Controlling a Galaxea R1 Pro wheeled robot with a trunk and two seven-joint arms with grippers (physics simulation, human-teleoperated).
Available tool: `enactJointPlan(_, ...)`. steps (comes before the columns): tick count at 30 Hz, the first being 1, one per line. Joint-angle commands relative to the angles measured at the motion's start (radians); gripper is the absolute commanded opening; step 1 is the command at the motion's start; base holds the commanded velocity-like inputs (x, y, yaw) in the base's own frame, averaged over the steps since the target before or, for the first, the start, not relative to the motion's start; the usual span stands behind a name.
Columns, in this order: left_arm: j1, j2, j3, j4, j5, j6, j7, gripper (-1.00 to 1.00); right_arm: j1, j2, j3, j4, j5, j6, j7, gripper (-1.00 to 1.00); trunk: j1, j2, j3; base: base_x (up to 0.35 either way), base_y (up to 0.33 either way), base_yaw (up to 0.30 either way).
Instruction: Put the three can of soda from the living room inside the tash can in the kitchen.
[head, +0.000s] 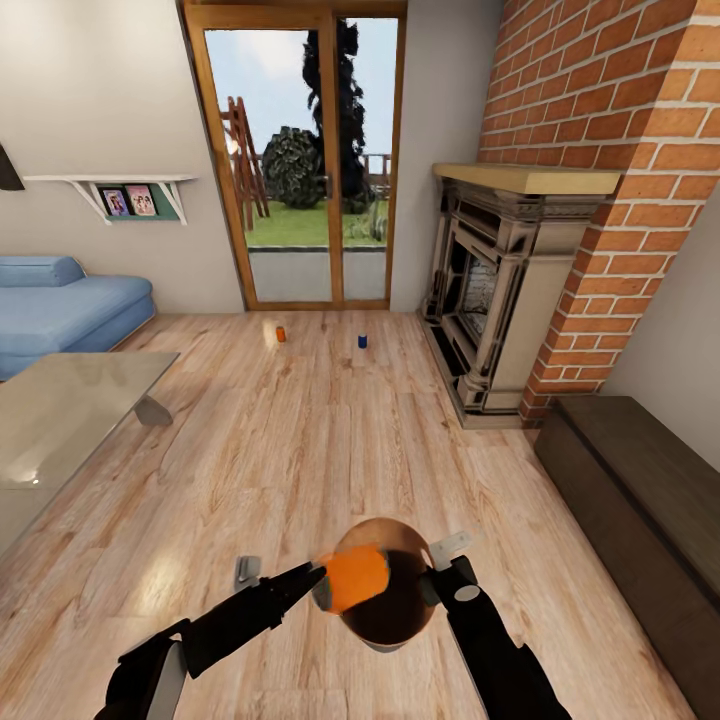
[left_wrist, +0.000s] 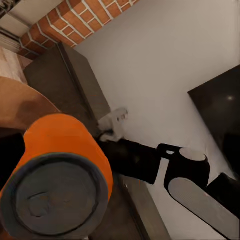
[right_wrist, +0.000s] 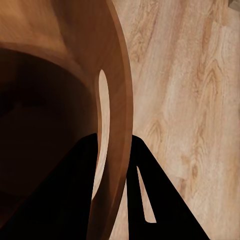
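Left jaws (head: 318, 580) hold orange can (head: 352, 577) over bin (head: 390, 620)

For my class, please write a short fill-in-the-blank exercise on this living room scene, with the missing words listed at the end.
1. The left claw holds a can of soda coloured ____.
2. The right claw grips the rim of the round ____, brown inside.
3. Far off on the wood floor, near the glass doors, the dark blue can stands to the ____ of the other orange can.
4. The fireplace is set in a wall of red ____.

Missing words: orange; bin; right; brick
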Motion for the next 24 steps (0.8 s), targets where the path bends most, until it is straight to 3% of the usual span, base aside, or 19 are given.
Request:
enactJointPlan(1, 0.0, -0.002, 0.0, 0.0, 0.0, 0.0, 0.0, 1.0, 0.0, 0.0, 0.0, -0.001, -0.005, 0.0, 0.004, -1.0, 0.0, 0.0, 0.0, 0.0, 0.0, 0.0)
enactJointPlan(7, 0.0, -0.024, -0.001, 0.0, 0.001, 0.0, 0.048, 1.0, 0.0, 0.01, 0.0, -0.001, -0.006, 0.001, 0.004, -1.0, 0.0, 0.0, 0.0, 0.0, 0.0, 0.0)
enactJointPlan(16, 0.0, -0.025, -0.021, -0.003, 0.001, -0.001, 0.056, 1.0, 0.0, 0.013, 0.0, -0.001, -0.005, 0.0, 0.004, -1.0, 0.0, 0.0, 0.0, 0.0, 0.0, 0.0)
enactJointPlan(20, 0.0, -0.017, -0.022, -0.018, 0.0, -0.001, 0.047, 1.0, 0.0, 0.013, 0.0, -0.001, -0.005, 0.001, 0.004, -1.0, 0.0, 0.0, 0.0, 0.0, 0.0, 0.0)
enactJointPlan(24, 0.0, 0.026, -0.018, -0.045, 0.004, 0.004, 0.042, 1.0, 0.0, 0.012, 0.0, -0.001, -0.006, 0.001, 0.005, -1.0, 0.0, 0.0, 0.0, 0.0, 0.0, 0.0)
